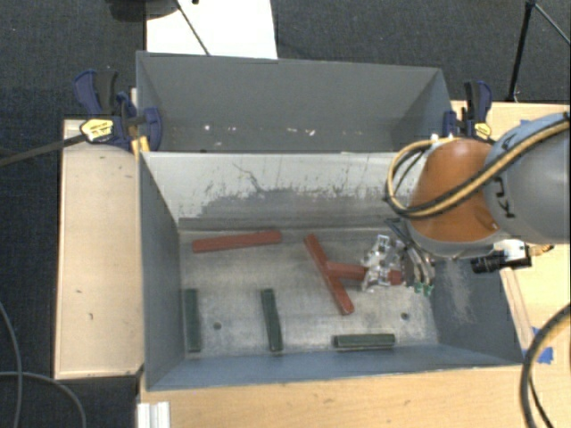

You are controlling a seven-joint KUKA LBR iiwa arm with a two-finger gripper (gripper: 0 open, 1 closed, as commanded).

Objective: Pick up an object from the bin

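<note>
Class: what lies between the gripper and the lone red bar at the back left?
In the camera view, two crossed red bars lie between the gripper and the lone red bar.

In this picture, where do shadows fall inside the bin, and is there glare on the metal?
Camera view: the bin floor is lit evenly, so the red bars and dark green bars cast hardly any shadow; a darker patch lies under the arm, right of the gripper; the rear wall shows pale scuffs, no strong glare.
</note>
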